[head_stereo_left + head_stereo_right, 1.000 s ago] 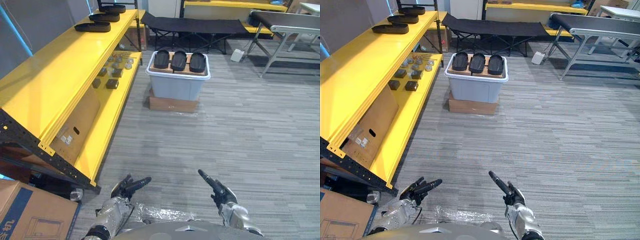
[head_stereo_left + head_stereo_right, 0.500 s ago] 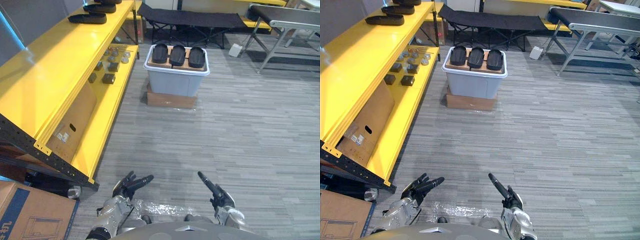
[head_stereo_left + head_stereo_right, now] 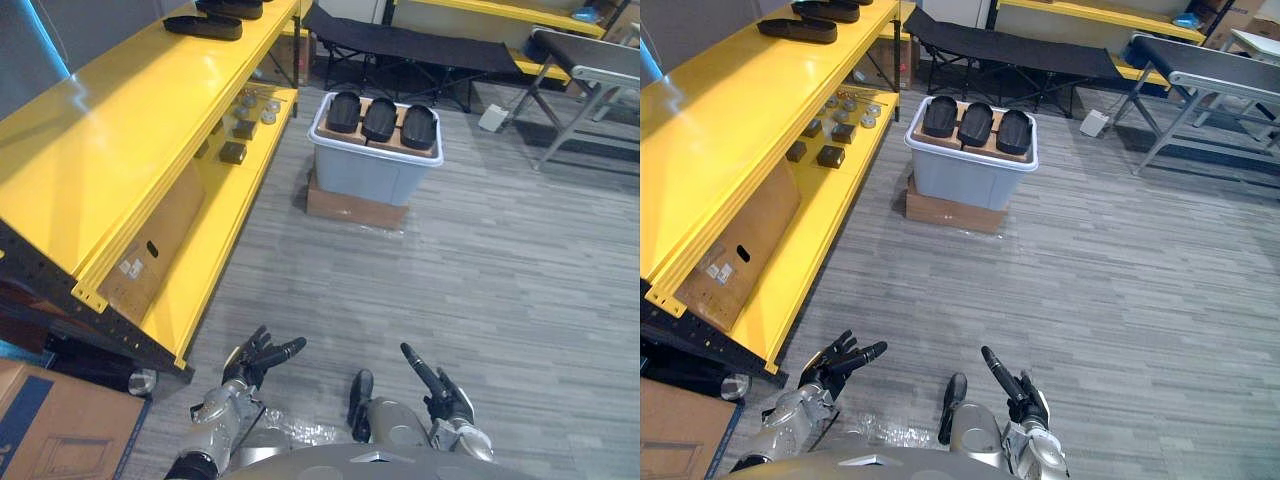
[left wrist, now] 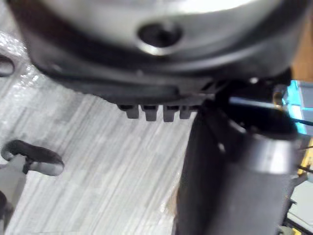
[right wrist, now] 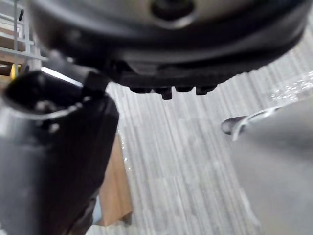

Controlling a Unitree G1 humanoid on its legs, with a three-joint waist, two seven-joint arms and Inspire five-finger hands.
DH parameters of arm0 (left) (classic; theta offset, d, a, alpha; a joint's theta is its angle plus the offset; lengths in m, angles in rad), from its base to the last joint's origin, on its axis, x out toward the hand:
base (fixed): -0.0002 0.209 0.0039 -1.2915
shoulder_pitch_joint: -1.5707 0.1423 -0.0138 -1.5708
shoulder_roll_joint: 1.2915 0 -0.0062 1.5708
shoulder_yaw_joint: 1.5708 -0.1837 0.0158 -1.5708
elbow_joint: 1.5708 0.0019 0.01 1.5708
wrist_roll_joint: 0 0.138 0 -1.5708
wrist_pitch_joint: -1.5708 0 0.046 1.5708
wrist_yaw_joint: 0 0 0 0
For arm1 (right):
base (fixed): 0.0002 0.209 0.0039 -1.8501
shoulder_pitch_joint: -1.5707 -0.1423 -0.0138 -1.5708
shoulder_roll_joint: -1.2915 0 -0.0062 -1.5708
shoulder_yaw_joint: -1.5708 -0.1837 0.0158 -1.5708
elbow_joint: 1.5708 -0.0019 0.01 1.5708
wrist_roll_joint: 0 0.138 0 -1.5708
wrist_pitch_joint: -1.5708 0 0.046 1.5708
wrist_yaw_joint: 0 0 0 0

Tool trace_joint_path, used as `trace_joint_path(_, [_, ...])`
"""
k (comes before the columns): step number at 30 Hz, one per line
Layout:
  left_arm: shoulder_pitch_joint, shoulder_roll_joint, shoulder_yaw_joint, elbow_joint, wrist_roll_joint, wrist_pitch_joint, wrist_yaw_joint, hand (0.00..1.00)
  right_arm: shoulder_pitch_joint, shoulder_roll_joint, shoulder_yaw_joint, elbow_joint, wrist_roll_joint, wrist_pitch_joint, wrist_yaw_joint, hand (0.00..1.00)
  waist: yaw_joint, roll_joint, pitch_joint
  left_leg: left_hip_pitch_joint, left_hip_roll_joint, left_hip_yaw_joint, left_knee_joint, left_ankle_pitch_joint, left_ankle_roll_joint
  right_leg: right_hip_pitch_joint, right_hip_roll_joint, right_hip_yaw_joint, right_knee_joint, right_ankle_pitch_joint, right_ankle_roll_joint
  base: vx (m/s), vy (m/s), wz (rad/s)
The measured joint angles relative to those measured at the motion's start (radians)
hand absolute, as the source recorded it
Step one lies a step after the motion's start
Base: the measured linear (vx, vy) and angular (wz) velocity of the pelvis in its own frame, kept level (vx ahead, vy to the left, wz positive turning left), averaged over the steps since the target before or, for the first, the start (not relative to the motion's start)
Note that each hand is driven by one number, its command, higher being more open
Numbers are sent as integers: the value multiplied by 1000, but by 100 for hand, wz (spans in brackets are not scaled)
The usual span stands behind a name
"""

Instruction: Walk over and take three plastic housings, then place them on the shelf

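Three black oval plastic housings [image 3: 379, 118] lie far ahead of you. Nearest, your left hand [image 3: 250, 362] and right hand [image 3: 447, 397] hover low, fingers straight and apart. Farther on, the housings sit side by side atop a grey plastic bin [image 3: 370, 175], right of the long yellow shelf [image 3: 120, 120].

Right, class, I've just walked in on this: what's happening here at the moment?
A humanoid robot stands on the floor some way short of a grey bin that rests on a cardboard box. Three black plastic housings lie side by side on top of the bin, untouched. The left hand and right hand hang low in front of the robot, both open and empty. The yellow shelf runs along its left side, with similar black parts at its far end.
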Motion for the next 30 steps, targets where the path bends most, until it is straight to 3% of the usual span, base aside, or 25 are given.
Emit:
trace_joint_path(1, [15,-25,2,-1,-9,-14,7,100,0,-10,8,-24,0,-3,-2,100,0,27,-22,18,48,22,13,-28,-78,8,36,-20,21,-18,-30,517,-176,-8])
trace_joint_path(2, [50,-34,17,-36,-39,-35,5,100,-7,-3,27,-58,0,-21,-6,100,3,36,-33,-89,111,-2,331,-5,-73,40,59,-22,23,-5,-34,506,-190,-9])
trace_joint_path(3, [53,-40,21,-40,-48,-38,7,100,-7,-5,34,-75,0,-25,-6,100,6,43,-31,-155,151,-12,498,29,-69,62,77,-21,17,12,-53,499,-190,-1])
trace_joint_path(4, [53,-55,24,-39,-59,-38,11,100,-9,-12,41,-93,0,-28,-6,100,15,64,-21,-246,214,-38,713,145,-23,111,106,-16,-3,16,-86,495,-184,-23])
trace_joint_path(5, [58,-73,23,-39,-78,-34,10,100,-25,-21,46,-97,0,-27,-9,100,41,80,-6,-344,241,-116,879,180,-13,190,143,5,-37,-12,-111,632,-187,-44])
trace_joint_path(7, [56,-72,22,-39,-78,-31,0,100,-58,-19,48,-86,0,-27,-10,100,63,61,4,-397,172,-143,820,123,-12,240,126,39,-47,-30,-117,602,-128,-67])
trace_joint_path(9, [57,-74,21,-64,-78,-29,-11,100,-105,-24,48,-87,-2,-27,-16,100,78,45,15,-453,48,-130,480,105,-1,288,95,104,-85,-46,-108,520,-17,-79])
trace_joint_path(10, [58,-75,21,-73,-78,-30,-13,100,-117,-27,48,-88,-2,-27,-19,100,80,43,18,-462,21,-133,379,122,1,299,87,117,-91,-58,-101,560,66,-76])
trace_joint_path(11, [59,-83,20,-79,-77,-34,-23,100,-130,-38,58,-86,-3,-27,-34,100,83,57,41,-464,-31,-163,129,217,-11,341,86,150,-94,-96,-83,363,62,-51])
trace_joint_path(12, [58,-85,20,-80,-77,-35,-25,100,-129,-42,61,-85,-3,-27,-36,100,84,62,43,-464,-37,-174,81,239,-14,350,90,156,-95,-105,-80,452,119,-64])
trace_joint_path(13, [70,-93,20,-80,-77,-43,-29,100,-117,-60,78,-80,-3,-26,-41,100,86,93,43,-453,-33,-193,-48,317,-40,385,120,186,-92,-148,-63,457,196,-67])
trace_joint_path(14, [85,-94,20,-78,-74,-52,-30,100,-103,-61,104,-65,-2,-22,-52,100,93,114,40,-435,1,-188,-42,449,16,422,145,225,-68,-202,-55,457,196,-74])
trace_joint_path(15, [83,-80,24,-79,-74,-55,-29,100,-98,-51,116,-57,-2,-16,-57,100,98,91,41,-422,-7,-170,-35,471,49,432,136,243,-53,-225,-60,555,197,-59])
trace_joint_path(16, [74,-49,26,-79,-74,-61,-29,100,-88,-37,136,-53,-2,-11,-57,100,105,32,33,-424,-35,-143,-18,436,72,426,98,259,-25,-248,-65,454,111,-33])
trace_joint_path(18, [40,-44,21,-79,-70,-71,-29,100,-92,-41,152,-42,-1,-11,-55,100,106,7,46,-413,-48,-131,-2,399,105,376,76,286,91,-238,-50,482,141,-21])
trace_joint_path(19, [38,-41,18,-78,-67,-75,-28,100,-95,-39,167,-24,1,-8,-55,100,101,-1,52,-373,-54,-126,-8,375,117,321,68,294,259,-219,-12,413,140,-21])
trace_joint_path(20, [41,-40,10,-78,-60,-79,-21,100,-97,-33,181,4,2,-8,-51,100,99,-10,59,-303,-56,-115,-30,345,117,249,40,276,459,-165,107,411,128,-20])
trace_joint_path(21, [47,-42,2,-78,-55,-80,-16,100,-95,-29,188,18,2,-8,-48,100,98,-13,59,-268,-56,-109,-36,334,114,230,23,255,527,-169,106,313,83,-19])
trace_joint_path(22, [58,-40,-2,-79,-43,-82,-9,100,-92,-25,201,36,2,-7,-40,100,95,-14,59,-223,-54,-100,-36,324,120,218,1,217,564,-194,71,343,56,-13])
trace_joint_path(23, [60,-31,-2,-78,-33,-94,-6,100,-93,-17,213,45,1,-7,-34,100,95,-8,60,-181,-46,-84,-35,311,123,202,-14,161,493,-247,46,325,31,-10])
trace_joint_path(26, [25,-16,-2,-79,-31,-96,1,100,-125,-15,220,53,1,-7,-36,100,100,1,65,-183,-19,-86,-2,295,102,167,3,114,150,-237,42,277,-61,-8])
trace_joint_path(27, [3,-14,-2,-78,-33,-96,1,100,-139,-22,209,52,1,-7,-35,100,100,19,71,-177,-7,-97,-1,254,100,138,1,108,47,-192,47,174,-84,-9])
trace_joint_path(29, [-12,-11,1,-69,-47,-96,11,100,-163,-20,191,64,0,-7,-31,100,105,27,81,-194,8,-102,57,187,98,77,-30,117,-11,-111,66,124,-155,-4])
trace_joint_path(30, [-11,-13,1,-69,-63,-95,15,100,-150,-16,180,64,-1,-7,-27,100,103,37,86,-197,27,-123,102,150,79,57,-44,123,-18,-78,74,114,-220,17])
